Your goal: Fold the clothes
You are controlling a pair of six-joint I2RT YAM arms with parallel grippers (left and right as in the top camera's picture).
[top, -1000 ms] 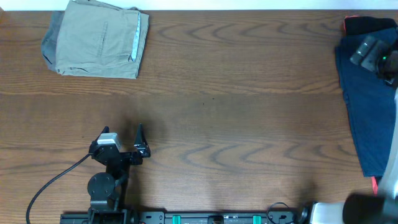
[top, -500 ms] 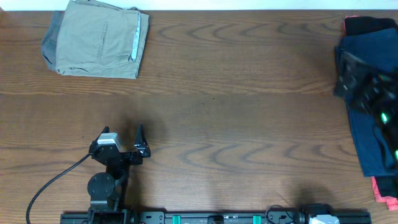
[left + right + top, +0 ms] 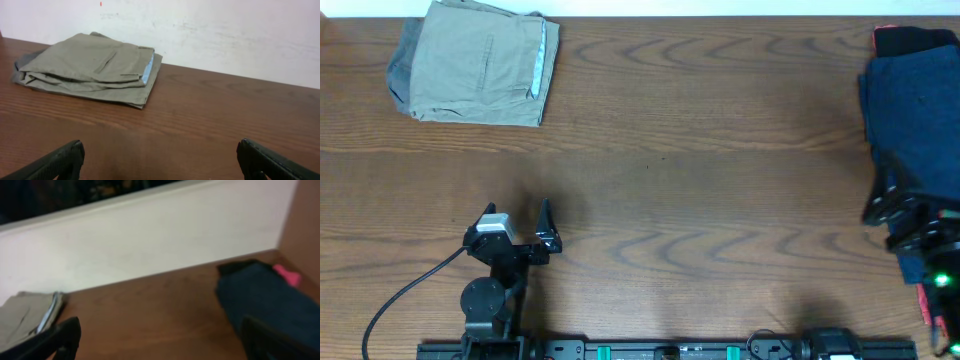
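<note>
Khaki shorts [image 3: 90, 67] well ahead of left hand [image 3: 160, 156]; navy garment [image 3: 265, 300] near right hand [image 3: 160, 341].

Black arm [image 3: 486, 298], black fingers [image 3: 59, 160], black cable [image 3: 410, 285], green LED [image 3: 939, 281]

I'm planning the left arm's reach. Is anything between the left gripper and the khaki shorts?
Nothing visible. Only bare table lies between the open left gripper and the folded khaki shorts, in both the overhead and left wrist views.
</note>
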